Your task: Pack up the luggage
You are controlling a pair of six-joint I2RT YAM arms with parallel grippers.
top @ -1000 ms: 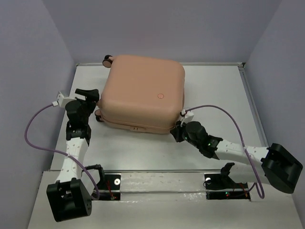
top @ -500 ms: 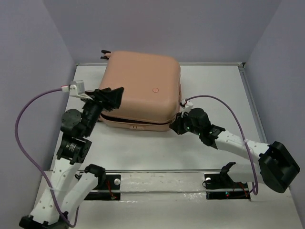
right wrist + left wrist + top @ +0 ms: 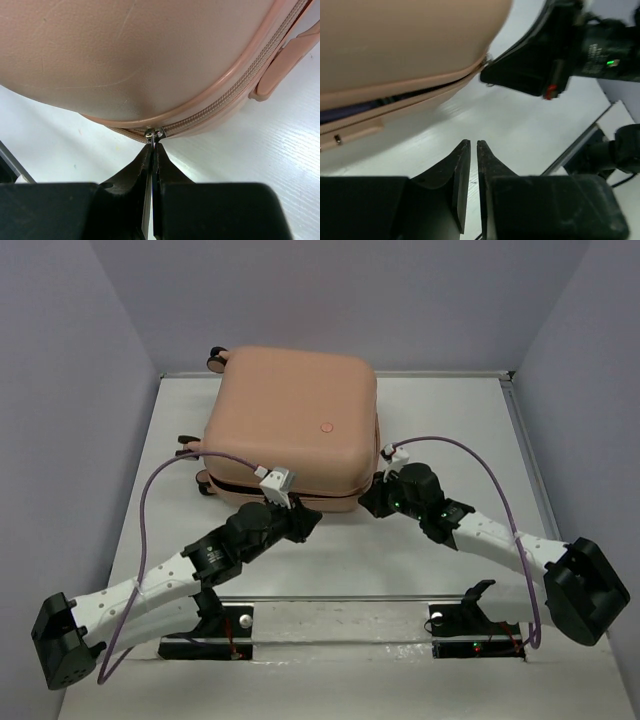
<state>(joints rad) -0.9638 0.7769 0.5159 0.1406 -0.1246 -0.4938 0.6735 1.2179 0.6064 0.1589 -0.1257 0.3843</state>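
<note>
The luggage (image 3: 295,425) is a peach-pink hard-shell suitcase lying flat at the back middle of the table, lid down. My right gripper (image 3: 371,501) is at its front right corner, shut on the metal zipper pull (image 3: 152,134) where the zip (image 3: 235,97) ends. In the left wrist view the luggage (image 3: 405,45) shows a dark slit (image 3: 395,97) along its front seam. My left gripper (image 3: 308,522) is held up just in front of that seam; in its own view the left gripper (image 3: 473,143) is closed to a thin slit with nothing in it.
Caster wheels (image 3: 217,358) stick out at the suitcase's back left corner. A pink tab (image 3: 282,65) sits on its side. A metal rail (image 3: 330,605) runs along the near table edge, and purple cables (image 3: 160,480) loop over both arms. Walls close in left, right and back.
My left arm swung from the suitcase's left side down and across to its front edge, and its jaws closed from wide open. The suitcase shifted slightly left. The right gripper kept its hold.
</note>
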